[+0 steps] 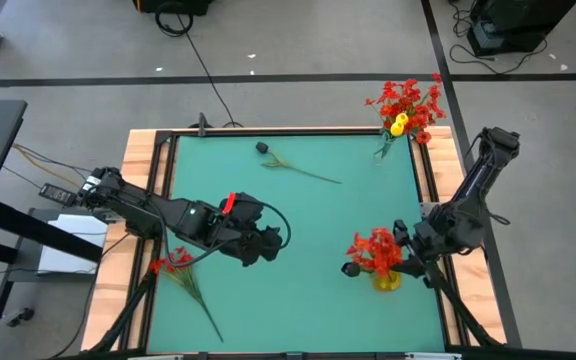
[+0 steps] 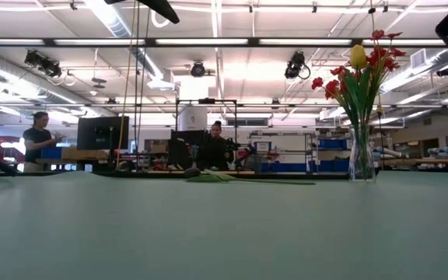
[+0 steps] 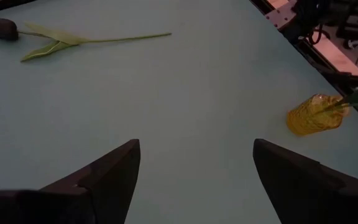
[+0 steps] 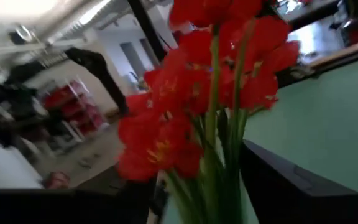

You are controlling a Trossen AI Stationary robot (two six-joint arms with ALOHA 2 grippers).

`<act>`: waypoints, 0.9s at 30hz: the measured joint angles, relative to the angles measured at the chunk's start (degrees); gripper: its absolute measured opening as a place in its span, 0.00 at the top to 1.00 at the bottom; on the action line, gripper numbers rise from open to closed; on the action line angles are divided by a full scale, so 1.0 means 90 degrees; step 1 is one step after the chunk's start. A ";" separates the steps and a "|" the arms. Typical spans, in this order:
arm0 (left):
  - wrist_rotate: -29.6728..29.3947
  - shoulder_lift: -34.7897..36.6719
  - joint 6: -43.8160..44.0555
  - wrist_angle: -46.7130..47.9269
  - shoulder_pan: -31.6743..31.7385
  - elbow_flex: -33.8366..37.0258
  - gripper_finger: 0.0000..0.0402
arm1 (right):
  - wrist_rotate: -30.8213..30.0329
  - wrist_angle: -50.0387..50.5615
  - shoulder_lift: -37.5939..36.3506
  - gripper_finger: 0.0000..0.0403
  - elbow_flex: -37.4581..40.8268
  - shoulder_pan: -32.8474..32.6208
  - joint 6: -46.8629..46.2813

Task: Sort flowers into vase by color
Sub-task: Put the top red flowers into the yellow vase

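Here the open, empty left gripper [image 1: 265,243] should reach across for the dark-headed flower [image 1: 293,165], pinching mid-stem, while the right gripper [image 1: 393,262] lets go of the red flowers [image 1: 373,250] at the yellow vase [image 1: 386,279].

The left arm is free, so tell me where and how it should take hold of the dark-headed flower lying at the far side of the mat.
Grip the dark-headed flower on its bare thin stem, past the leaves, coming straight down from above. It lies flat on the mat, so only a top-down pinch across the stem seems workable. The left end effector is open and nearer than the right end effector, which is at the yellow vase.
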State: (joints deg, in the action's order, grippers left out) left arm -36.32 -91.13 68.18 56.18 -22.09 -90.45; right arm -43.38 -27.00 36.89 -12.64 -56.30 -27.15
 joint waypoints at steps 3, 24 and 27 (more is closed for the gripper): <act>0.0000 0.0000 -0.0214 0.0005 0.0000 0.0000 0.21 | -0.0136 0.0218 -0.0218 0.39 -0.0007 -0.0082 -0.0555; 0.0070 0.0000 -0.0160 0.0221 -0.0181 0.0000 0.21 | -0.1085 0.0914 -0.1796 0.37 -0.0027 -0.0113 -0.2402; 0.0075 0.0000 0.0613 0.0795 -0.0278 0.0000 0.21 | -0.1579 0.0579 -0.1976 0.37 -0.0027 -0.0113 -0.2124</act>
State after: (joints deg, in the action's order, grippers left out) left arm -35.64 -91.13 73.71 63.34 -24.59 -90.45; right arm -57.59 -21.79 19.11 -12.88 -57.32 -46.27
